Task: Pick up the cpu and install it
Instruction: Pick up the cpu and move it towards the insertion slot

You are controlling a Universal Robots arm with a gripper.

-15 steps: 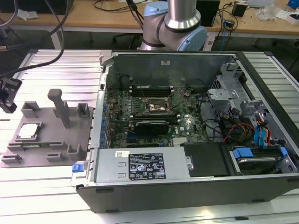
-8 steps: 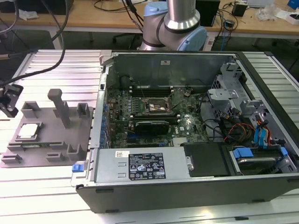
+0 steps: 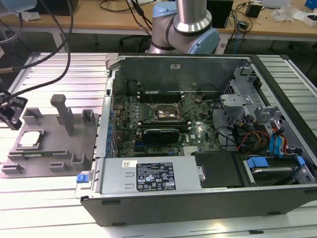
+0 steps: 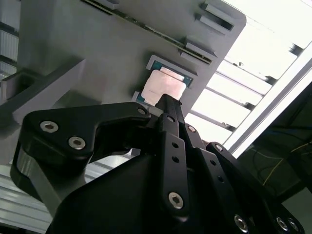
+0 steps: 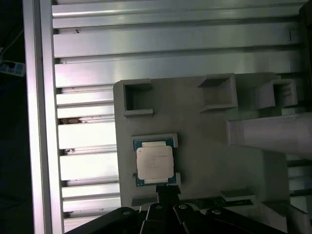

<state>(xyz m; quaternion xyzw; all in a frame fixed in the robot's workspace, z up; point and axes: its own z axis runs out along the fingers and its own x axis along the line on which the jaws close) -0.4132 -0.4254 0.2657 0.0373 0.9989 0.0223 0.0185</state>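
The cpu [image 3: 29, 139] is a small square chip with a pale silvery top. It lies flat in a recess of the grey fixture tray [image 3: 54, 148] at the exterior view's left, and both wrist views show it too [image 4: 163, 87] [image 5: 154, 163]. My black gripper [image 3: 11, 118] hangs above the tray's outer edge, clear of the chip. In both wrist views its fingers meet in one narrow tip [image 4: 169, 103] [image 5: 168, 190] just beside the cpu's edge, holding nothing. The dark socket frame [image 3: 168, 115] sits on the motherboard inside the open computer case.
The fixture tray carries one upright post [image 3: 63, 114] and small walled pockets [image 5: 137, 99]. It rests on a ribbed metal table [image 3: 59, 74]. The open case [image 3: 198, 148] holds drive bays, cables and a power supply. Black cables [image 3: 49, 74] hang in the air above the table, running to the gripper.
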